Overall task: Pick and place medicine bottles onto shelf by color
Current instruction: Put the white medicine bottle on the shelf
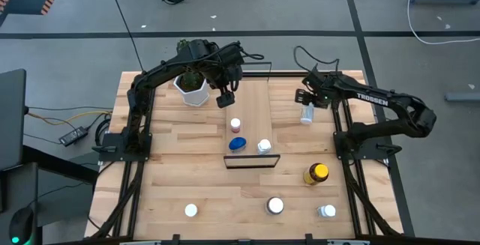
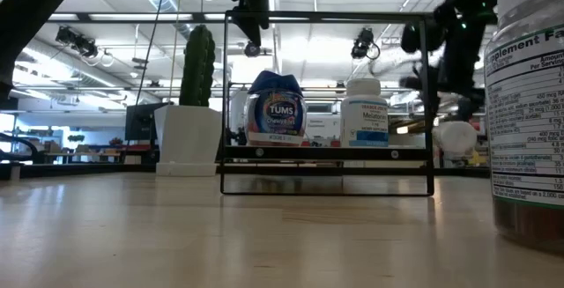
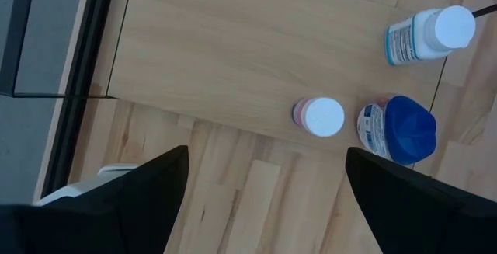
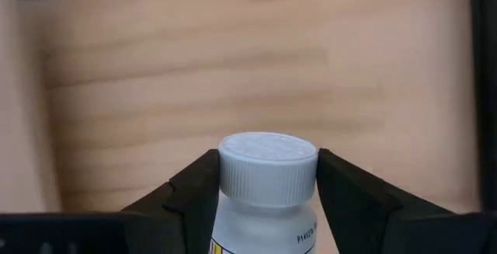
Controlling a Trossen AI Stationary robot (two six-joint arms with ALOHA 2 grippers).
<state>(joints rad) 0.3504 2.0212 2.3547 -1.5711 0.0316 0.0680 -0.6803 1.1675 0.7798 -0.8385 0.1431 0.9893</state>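
Note:
My right gripper (image 1: 307, 104) is shut on a white-capped medicine bottle (image 4: 268, 178) right of the shelf (image 1: 253, 99), a light-wood board with black wire rails. My left gripper (image 1: 225, 99) hovers open over the shelf's left edge, beside the cactus pot (image 1: 193, 89). Standing on the shelf are a pinkish bottle (image 3: 320, 116), a blue-lidded bottle (image 3: 397, 130) and a white bottle (image 3: 429, 35). An amber bottle with a yellow cap (image 1: 318, 173) and three white-capped bottles (image 1: 275, 206) stand on the table's near part. My right gripper pinches the white bottle at its ribbed cap (image 4: 268, 161), one finger on each side of the cap. The labelled body (image 4: 260, 227) runs back between the fingers. Whether the bottle touches the table, I cannot tell.
The white cactus pot stands at the shelf's far left corner, close to my left arm. The wire rail (image 1: 252, 159) closes the shelf's near end. A large supplement jar (image 2: 529, 103) stands close to the low camera. Bare tabletop lies left of the shelf.

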